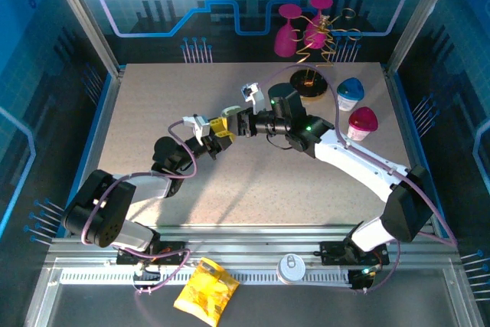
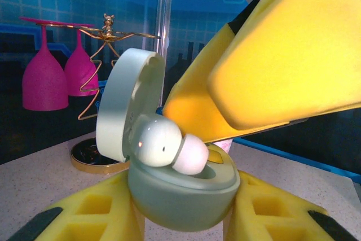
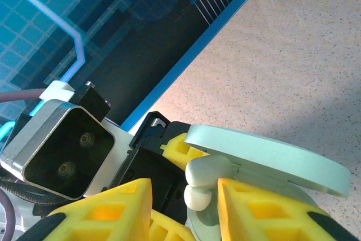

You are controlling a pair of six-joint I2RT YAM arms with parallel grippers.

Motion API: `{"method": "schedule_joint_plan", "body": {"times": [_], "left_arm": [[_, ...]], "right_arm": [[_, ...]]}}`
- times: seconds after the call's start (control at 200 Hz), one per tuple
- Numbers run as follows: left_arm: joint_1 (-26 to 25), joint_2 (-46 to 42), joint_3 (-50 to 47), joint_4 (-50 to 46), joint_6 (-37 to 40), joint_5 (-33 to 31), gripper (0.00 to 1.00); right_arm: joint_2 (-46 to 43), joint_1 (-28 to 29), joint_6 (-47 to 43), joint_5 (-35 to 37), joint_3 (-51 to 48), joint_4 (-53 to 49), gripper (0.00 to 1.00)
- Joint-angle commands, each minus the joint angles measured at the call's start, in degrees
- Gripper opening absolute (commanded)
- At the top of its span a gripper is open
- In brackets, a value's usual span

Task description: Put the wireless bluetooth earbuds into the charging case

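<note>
A pale green charging case (image 2: 180, 196) is pinched between my left gripper's (image 2: 183, 215) yellow fingers, with its lid (image 2: 127, 100) swung open to the left. One whitish-green earbud (image 2: 161, 142) with a white tip lies tilted in the case's well, sticking up above the rim. My right gripper (image 3: 185, 207) hovers over it, jaws apart. The earbud (image 3: 206, 176) touches only its right finger (image 3: 265, 213). In the top view the left gripper (image 1: 218, 133) and right gripper (image 1: 240, 122) meet at mid-table. Other earbuds are out of view.
Two pink wine glasses (image 1: 302, 28) and a gold wire stand on a dark disc (image 1: 310, 82) stand at the back. A blue-lidded cup (image 1: 351, 93) and a pink-lidded cup (image 1: 362, 122) sit at the right. A yellow bag (image 1: 205, 287) lies on the front rail.
</note>
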Motion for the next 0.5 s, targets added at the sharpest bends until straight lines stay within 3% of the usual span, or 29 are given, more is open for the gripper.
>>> {"method": "schedule_joint_plan", "body": {"times": [0.0, 0.495], "left_arm": [[0.19, -0.74, -0.23, 2.57, 0.91, -0.39, 0.32], [0.19, -0.56, -0.29, 2.60, 1.10, -0.86, 0.32]], "right_arm": [[0.33, 0.67, -1.10, 1.56, 1.47, -2.31, 0.34], [-2.16, 0.68, -2.02, 3.09, 0.94, -3.49, 0.33]]}}
